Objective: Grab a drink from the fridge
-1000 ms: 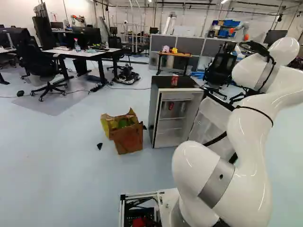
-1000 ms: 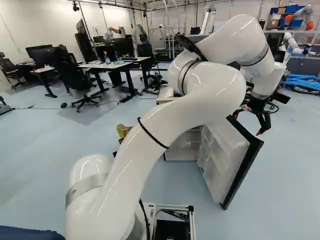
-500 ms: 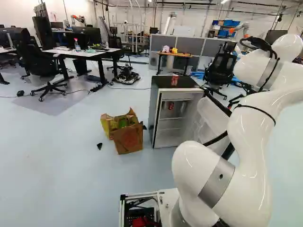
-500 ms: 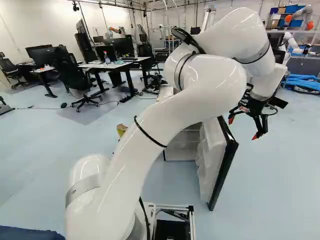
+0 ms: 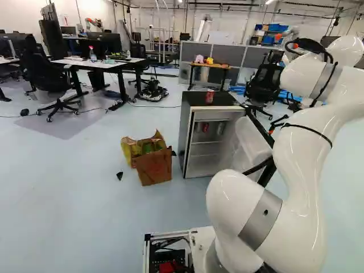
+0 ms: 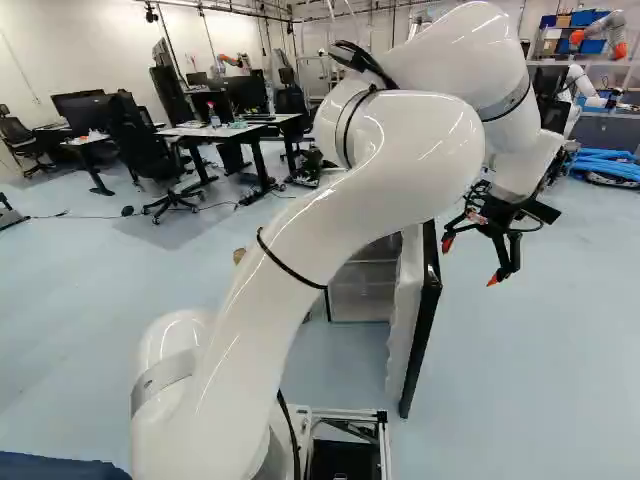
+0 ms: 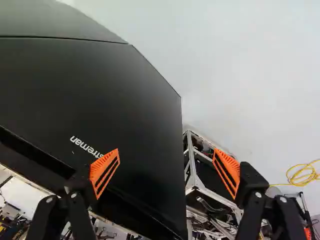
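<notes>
cans point(image 5: 205, 128) inside the fridge point(image 5: 185, 136), across its door point(image 6: 423, 320) from the claw point(image 6: 470, 261)

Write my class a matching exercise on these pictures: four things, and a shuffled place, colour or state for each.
1. Fridge door
2. Cardboard box
3. Tool
4. Fridge

A. Open, with orange pads
B. Has a red can standing on its black top
C. Swung open, with a black edge
D. On the floor, beside the fridge

Pairs: 1-C; 2-D; 3-A; 4-B
</notes>
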Controlling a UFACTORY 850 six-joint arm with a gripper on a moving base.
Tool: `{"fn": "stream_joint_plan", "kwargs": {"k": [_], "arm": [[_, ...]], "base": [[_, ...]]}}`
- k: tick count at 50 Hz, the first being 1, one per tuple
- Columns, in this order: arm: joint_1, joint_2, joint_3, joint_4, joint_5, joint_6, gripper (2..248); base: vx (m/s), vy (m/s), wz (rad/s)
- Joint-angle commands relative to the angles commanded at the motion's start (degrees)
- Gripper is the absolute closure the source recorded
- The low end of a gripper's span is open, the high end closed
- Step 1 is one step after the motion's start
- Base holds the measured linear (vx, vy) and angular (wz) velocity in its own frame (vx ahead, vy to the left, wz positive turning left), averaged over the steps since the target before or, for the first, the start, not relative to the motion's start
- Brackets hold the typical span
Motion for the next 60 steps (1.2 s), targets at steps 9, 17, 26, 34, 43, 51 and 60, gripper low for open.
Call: {"fn": "stream_joint_plan", "kwargs": {"k": [9, 17, 26, 34, 43, 51, 60], "arm": [[0.7, 1.2, 2.2, 0.0, -1.3, 0.0, 3], [1.3, 2.2, 4.1, 0.0, -2.3, 0.0, 3], [2.3, 3.2, 6.1, 0.0, -3.4, 0.0, 3], [3.2, 4.1, 7.6, 0.0, -4.1, 0.0, 3], [4.2, 5.0, 9.4, 0.0, -4.1, 0.0, 3], [5.2, 5.8, 10.9, -0.1, -4.0, 0.0, 3], [6.4, 6.7, 12.7, -1.2, -3.3, 0.0, 3]], "base": [[0.000, 0.000, 0.000], [0.000, 0.000, 0.000], [0.000, 0.000, 0.000], [0.000, 0.000, 0.000], [0.000, 0.000, 0.000], [0.000, 0.000, 0.000], [0.000, 0.000, 0.000]]}}
